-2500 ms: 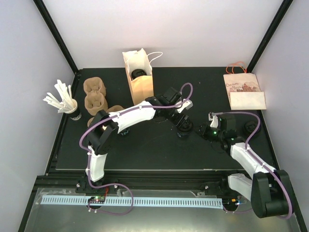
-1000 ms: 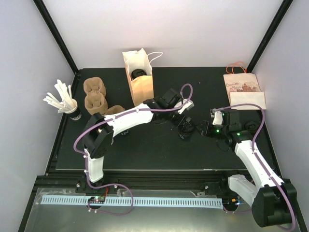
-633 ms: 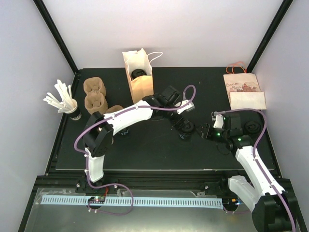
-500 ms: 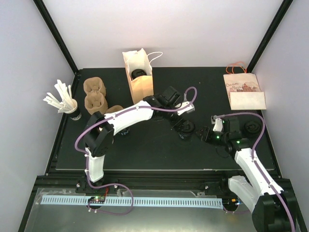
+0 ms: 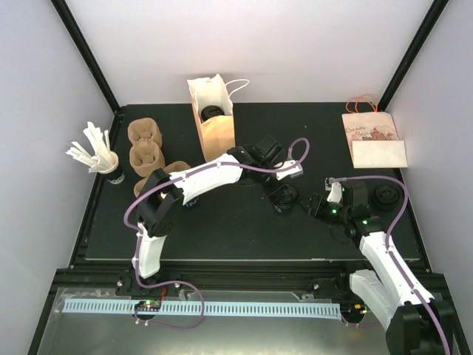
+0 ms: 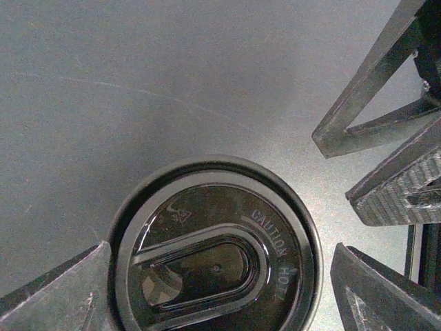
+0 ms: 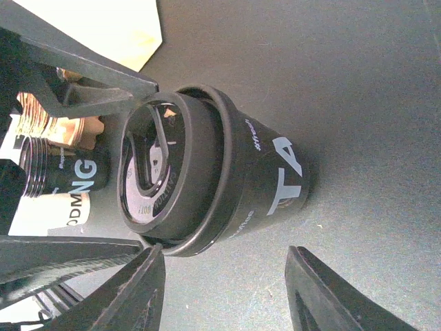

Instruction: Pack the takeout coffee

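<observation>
The coffee cup (image 7: pixel 234 176) stands upright near the middle of the counter (image 5: pixel 222 229), lid on, its long axis vertical. My left pincer (image 6: pixel 219 272) hangs directly over it, spread wide with one finger on each side of the lid and nothing gripped. The left finger looks to be just at the rim, while the right one is clear of it. My right pincer (image 7: pixel 224 289) faces the cup's side from the right. It is about half open and empty, with the cup a little ahead of its fingers. The left arm is the better placed, I judge. The paper bag (image 5: pixel 213 126) stands behind and to the left, so the lift should go that way.
</observation>
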You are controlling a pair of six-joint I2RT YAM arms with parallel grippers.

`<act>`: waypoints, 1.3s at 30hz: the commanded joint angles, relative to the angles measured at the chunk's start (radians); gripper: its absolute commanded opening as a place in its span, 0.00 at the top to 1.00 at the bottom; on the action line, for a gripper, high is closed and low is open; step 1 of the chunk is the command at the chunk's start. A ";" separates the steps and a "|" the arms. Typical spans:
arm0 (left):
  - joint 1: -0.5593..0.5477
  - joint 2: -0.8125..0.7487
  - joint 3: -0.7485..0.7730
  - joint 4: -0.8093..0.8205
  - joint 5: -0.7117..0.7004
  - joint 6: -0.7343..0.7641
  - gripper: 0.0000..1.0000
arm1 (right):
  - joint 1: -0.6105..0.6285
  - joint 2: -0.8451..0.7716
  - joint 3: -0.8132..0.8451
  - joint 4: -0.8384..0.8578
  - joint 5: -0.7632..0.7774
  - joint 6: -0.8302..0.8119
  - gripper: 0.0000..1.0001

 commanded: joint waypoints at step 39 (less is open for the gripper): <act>-0.037 -0.049 -0.201 0.212 -0.128 -0.069 0.29 | 0.003 0.091 -0.125 0.331 -0.116 0.219 0.69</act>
